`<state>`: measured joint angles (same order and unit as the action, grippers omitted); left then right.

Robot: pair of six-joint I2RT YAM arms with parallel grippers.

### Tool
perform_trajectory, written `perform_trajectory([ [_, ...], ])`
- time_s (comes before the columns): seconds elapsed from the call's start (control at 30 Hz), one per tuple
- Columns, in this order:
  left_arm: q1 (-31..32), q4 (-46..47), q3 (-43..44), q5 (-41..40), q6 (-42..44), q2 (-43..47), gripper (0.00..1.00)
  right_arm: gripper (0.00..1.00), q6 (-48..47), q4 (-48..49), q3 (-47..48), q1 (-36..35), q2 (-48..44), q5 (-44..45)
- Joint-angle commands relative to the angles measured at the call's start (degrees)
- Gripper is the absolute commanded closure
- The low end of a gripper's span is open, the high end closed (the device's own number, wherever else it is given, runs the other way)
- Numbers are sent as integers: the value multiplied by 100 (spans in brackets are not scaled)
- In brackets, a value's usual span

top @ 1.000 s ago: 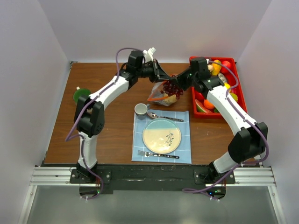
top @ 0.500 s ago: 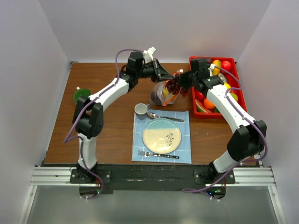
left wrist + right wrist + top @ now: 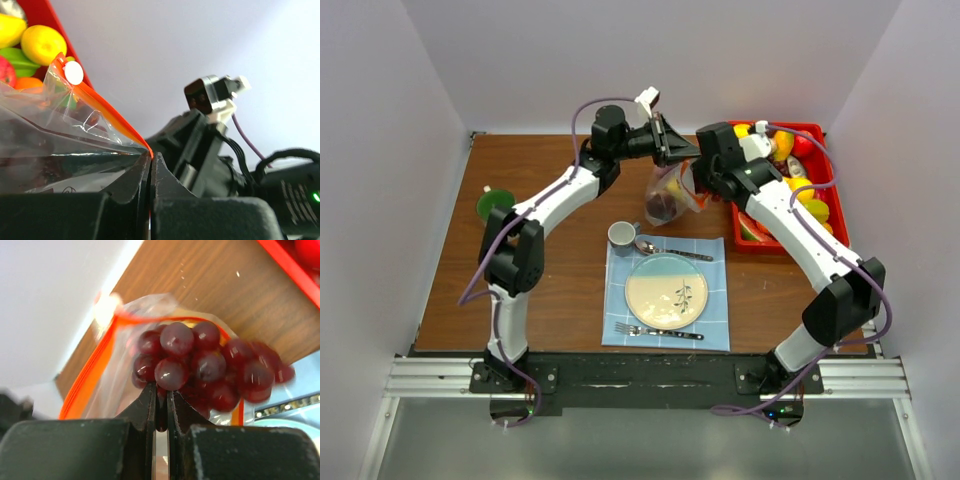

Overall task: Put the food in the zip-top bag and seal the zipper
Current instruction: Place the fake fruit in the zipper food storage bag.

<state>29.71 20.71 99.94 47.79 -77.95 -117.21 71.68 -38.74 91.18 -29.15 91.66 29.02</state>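
Grapes (image 3: 200, 365) in right hand (image 3: 160, 392), zipper (image 3: 107, 111) pinched in left hand (image 3: 151, 159)

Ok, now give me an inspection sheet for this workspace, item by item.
Surface: brown wooden table, no damage seen.
Job's things: zip-top bag held up by its top edge, mouth open, zipper unsealed; purple grapes at the mouth; more toy food in the red tray.
Clutter: plate, cup, spoon and fork on a blue placemat; green round item at the table's left edge.
End effectors: left end effector shut on the zipper's end; right end effector shut on the grapes.
Cables: purple cables along both arms, no snag seen.
Surroundings: white walls, metal rail at the near edge.
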Motion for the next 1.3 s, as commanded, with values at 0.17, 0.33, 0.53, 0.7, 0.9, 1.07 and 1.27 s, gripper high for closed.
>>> perform_trajectory([
  [0.17, 122, 1297, 745, 222, -924, -802, 100, 100, -1936, 568, -363, -188, -358, 1309],
  [0.33, 254, 1093, 1527, 152, -1029, -1295, 100, 100, -2912, 711, -206, -127, -684, 1510],
  [0.53, 228, 1426, 1449, -7, -1345, -1629, 100, 100, -3678, 676, 268, -100, -326, 1282],
  [0.7, 122, 1541, 1344, -33, -1486, -1919, 100, 100, -3696, 403, 760, -100, 404, 966],
  [0.9, -123, 1577, 783, -16, -1259, -1850, 100, 100, -3758, -300, 1956, -100, 1811, 562],
  [1.07, -317, 1207, 378, -24, -757, -1569, 98, 100, -3767, -247, 2175, -100, 2163, 281],
  [1.27, -466, 664, -123, -182, -126, -1279, 99, 100, -3749, -292, 2501, -109, 2418, -9],
])
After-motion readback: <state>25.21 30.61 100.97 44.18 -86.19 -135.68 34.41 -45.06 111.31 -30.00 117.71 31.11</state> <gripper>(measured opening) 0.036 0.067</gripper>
